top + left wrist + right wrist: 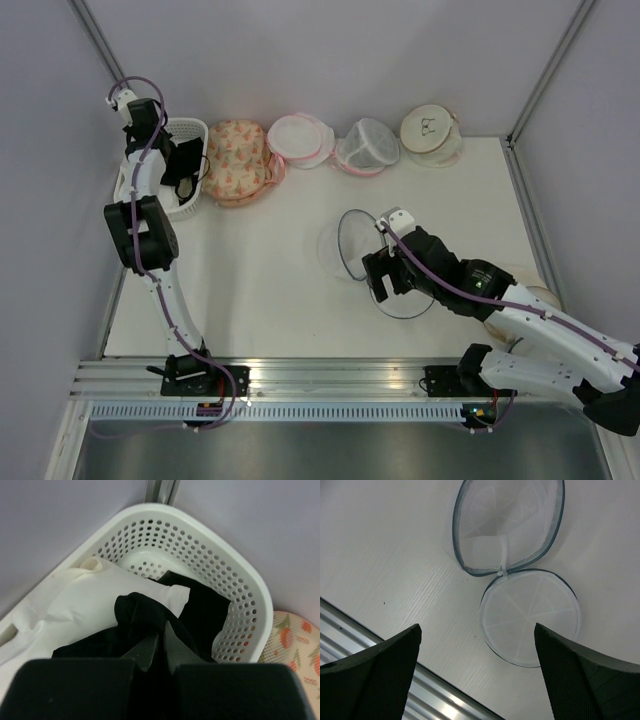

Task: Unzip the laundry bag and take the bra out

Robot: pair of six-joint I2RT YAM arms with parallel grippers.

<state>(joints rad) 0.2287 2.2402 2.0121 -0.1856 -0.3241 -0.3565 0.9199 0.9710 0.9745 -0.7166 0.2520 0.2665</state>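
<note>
The laundry bag lies unzipped in the middle of the table, its round lid folded out flat beside the empty mesh body. My right gripper hovers above the lid, open, with nothing between its fingers; in the top view it partly covers the bag. At the back left, my left gripper hangs inside the white basket. Its jaws are shut on a bunched fold of the black bra. The bra rests on a white cloth in the basket.
Along the back edge stand a floral pink bag, two pink-trimmed mesh bags and a beige round bag. Walls close in at left and rear. An aluminium rail runs along the near table edge.
</note>
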